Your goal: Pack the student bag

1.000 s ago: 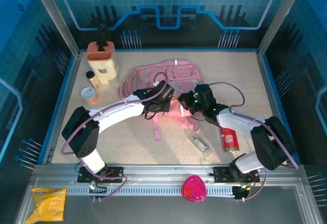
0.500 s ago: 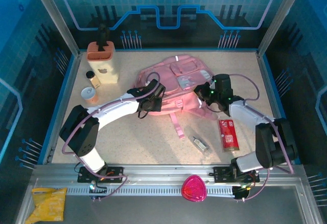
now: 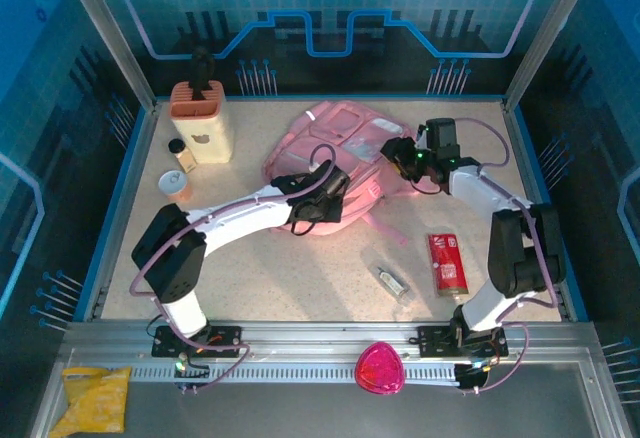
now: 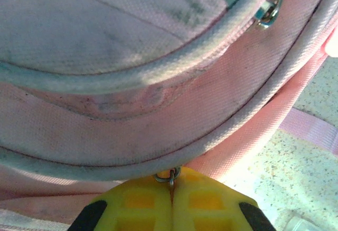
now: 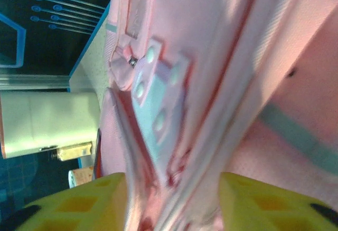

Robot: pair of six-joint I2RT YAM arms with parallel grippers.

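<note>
The student bag (image 3: 345,138), a large soft pink backpack, lies at the far middle of the table, one strap trailing toward the near side. My left gripper (image 3: 328,198) is at its near edge. In the left wrist view this gripper (image 4: 172,182) is shut on a small metal zip pull ring (image 4: 168,176) below the pale zip seam of the bag (image 4: 158,83). My right gripper (image 3: 402,154) is at the bag's right side. Its yellow fingers (image 5: 90,204) stand apart, open, with folds of the bag (image 5: 222,57) between them.
A red packet (image 3: 448,264) and a small clear object (image 3: 390,280) lie near right of the bag. An orange-and-cream holder (image 3: 199,121), a small bottle (image 3: 181,154) and a round tin (image 3: 175,186) stand far left. A magenta rounded object (image 3: 379,368) and yellow bag (image 3: 95,398) lie off the table's near edge.
The bag has been pulled toward the far side and the right. The right gripper moved far right and opened. The left gripper stayed shut, following the bag.
</note>
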